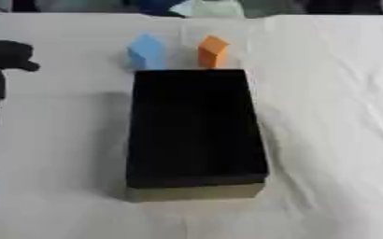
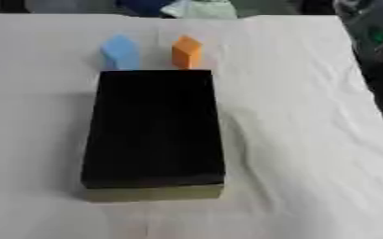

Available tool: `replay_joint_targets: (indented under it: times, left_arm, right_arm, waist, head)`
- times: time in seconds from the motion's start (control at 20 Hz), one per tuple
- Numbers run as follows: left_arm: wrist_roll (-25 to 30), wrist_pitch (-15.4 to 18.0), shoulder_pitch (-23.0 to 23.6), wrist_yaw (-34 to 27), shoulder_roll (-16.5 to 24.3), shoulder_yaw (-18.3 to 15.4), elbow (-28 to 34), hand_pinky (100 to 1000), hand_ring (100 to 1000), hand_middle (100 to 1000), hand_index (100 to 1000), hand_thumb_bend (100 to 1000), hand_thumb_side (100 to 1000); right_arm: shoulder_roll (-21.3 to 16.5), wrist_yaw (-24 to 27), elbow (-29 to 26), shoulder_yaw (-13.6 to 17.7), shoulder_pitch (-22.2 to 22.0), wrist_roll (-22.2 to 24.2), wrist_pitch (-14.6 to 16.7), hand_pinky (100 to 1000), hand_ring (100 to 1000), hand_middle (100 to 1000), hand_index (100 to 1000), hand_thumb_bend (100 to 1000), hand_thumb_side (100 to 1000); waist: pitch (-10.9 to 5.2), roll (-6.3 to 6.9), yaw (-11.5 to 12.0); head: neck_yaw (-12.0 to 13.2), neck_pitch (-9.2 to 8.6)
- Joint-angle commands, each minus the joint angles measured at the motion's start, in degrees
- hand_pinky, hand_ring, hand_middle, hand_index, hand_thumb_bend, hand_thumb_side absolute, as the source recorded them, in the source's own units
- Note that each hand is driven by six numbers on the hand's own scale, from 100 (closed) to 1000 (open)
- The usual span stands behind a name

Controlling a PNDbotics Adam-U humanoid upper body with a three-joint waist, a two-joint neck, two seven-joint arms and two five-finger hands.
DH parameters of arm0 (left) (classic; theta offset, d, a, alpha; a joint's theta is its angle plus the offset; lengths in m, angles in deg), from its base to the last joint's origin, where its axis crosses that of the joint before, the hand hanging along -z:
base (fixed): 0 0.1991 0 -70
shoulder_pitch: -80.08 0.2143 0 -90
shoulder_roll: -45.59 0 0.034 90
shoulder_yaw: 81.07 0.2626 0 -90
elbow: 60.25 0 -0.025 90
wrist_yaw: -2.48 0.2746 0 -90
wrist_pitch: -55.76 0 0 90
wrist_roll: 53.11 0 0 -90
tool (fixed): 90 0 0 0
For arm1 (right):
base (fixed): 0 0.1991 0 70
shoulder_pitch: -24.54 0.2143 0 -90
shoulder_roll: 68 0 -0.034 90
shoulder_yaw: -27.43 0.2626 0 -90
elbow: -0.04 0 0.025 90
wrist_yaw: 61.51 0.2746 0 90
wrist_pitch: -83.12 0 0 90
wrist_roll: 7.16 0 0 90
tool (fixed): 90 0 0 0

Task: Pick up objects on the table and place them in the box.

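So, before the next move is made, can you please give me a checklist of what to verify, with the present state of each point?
1. Box stands open, interior dark, nothing visible inside: ok.
2. Blue block sits on the cloth beyond the box's far edge, untouched: ok.
3. Orange block stands right of the blue one, apart from it: ok.
4. Left hand shows at the left edge, away from both blocks; whether its fingers are open: cannot tell.
5. Right hand in view: ok, it shows at the top right edge of the right eye view.
6. Whether the blocks touch the box's far wall: cannot tell.
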Motion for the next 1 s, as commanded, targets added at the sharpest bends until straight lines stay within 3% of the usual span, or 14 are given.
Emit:
replay_joint_targets:
  times: [0.05, 0.45, 1.0]
  left_arm:
    - [0.0, -0.1, -0.2, 0.1, 0.6, -0.3, 0.8, 766, 635, 695, 740, 160, 1000]
    - [0.1, 0.0, -0.3, 0.0, 0.9, -0.1, 0.8, 766, 635, 695, 740, 159, 1000]
    - [0.5, 0.2, -0.8, -0.1, 1.1, 0.3, 0.8, 767, 635, 696, 740, 157, 1000]
  right_arm:
    - [-1.2, -0.9, 0.6, 0.2, 2.1, 0.5, 0.0, 849, 811, 711, 847, 100, 1000]
    - [1.4, -2.9, 6.7, -1.0, 6.1, 1.5, 0.7, 848, 816, 722, 849, 100, 1000]
    - [9.1, -9.5, 25.2, -1.9, 13.6, 1.7, 3.6, 850, 836, 758, 859, 100, 1000]
  waist:
    - [-1.21, 0.11, 0.1]
    - [-0.97, 0.07, 0.5]
    - [-0.59, 0.15, 1.3]
  head:
    - [-0.3, 0.26]
    - [-0.8, 0.06]
    - [-1.5, -0.44]
